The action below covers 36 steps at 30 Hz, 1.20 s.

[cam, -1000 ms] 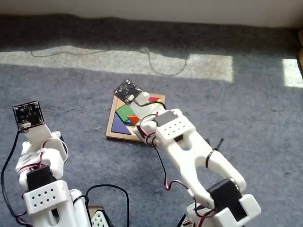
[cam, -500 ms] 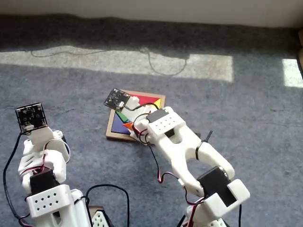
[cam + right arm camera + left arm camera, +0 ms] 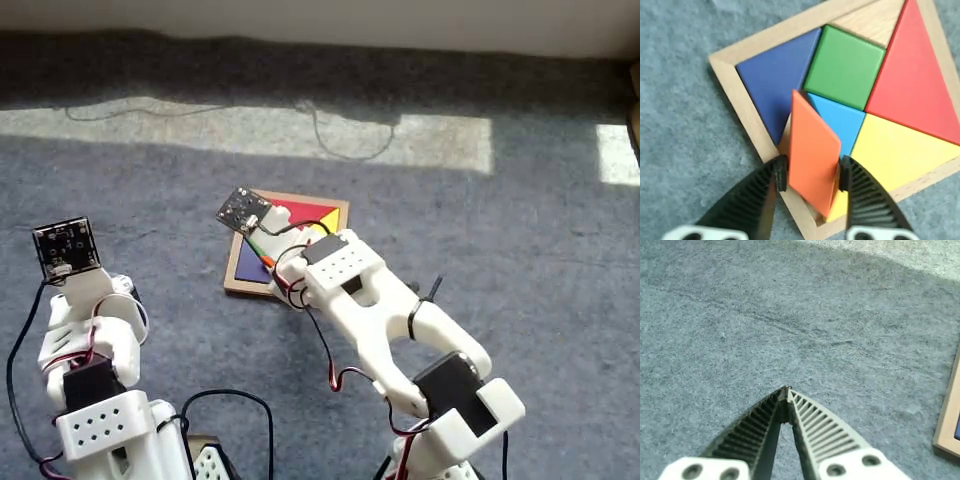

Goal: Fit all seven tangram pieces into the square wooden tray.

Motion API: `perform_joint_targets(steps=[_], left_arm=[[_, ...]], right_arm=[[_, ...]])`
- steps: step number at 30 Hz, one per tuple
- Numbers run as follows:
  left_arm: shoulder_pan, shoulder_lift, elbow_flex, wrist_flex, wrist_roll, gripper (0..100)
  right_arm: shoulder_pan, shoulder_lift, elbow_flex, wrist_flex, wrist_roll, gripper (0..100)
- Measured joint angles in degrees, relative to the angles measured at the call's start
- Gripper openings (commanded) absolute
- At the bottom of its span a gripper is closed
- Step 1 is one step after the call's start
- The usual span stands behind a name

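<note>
Looking down from the high view, we see two white arms on grey carpet [image 3: 500, 250]. The right arm [image 3: 370, 300] stretches over the square wooden tray [image 3: 245, 290], which lies flat with coloured pieces inside. The left arm [image 3: 90, 340] stands well apart from it.

From the left wrist view, we see the left gripper [image 3: 786, 395] above bare carpet, its fingertips pressed together with nothing between them.

From the right wrist view, we see the right gripper [image 3: 812, 175] opening around the orange parallelogram [image 3: 812, 150], tilted over one corner of the tray. Seated in the tray are a dark blue triangle [image 3: 772, 80], green square [image 3: 845, 67], red triangle [image 3: 912, 85], light blue triangle [image 3: 842, 122] and yellow triangle [image 3: 895, 150].
</note>
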Motion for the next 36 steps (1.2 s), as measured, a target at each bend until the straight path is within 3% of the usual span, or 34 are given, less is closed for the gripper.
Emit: perform_joint_targets(steps=[19, 26, 36], left_arm=[[0.3, 0.0, 0.0, -0.1, 0.0, 1], [0.3, -0.1, 2.1, -4.4, 0.0, 1], [0.3, -0.1, 2.2, -4.7, 0.0, 1]], right_arm=[[0.2, -6.7, 0.0, 0.9, -2.6, 19.1], [0.2, -4.0, 0.0, 0.9, -2.6, 19.0], [1.5, 3.8, -5.5, 1.3, -2.6, 5.7]])
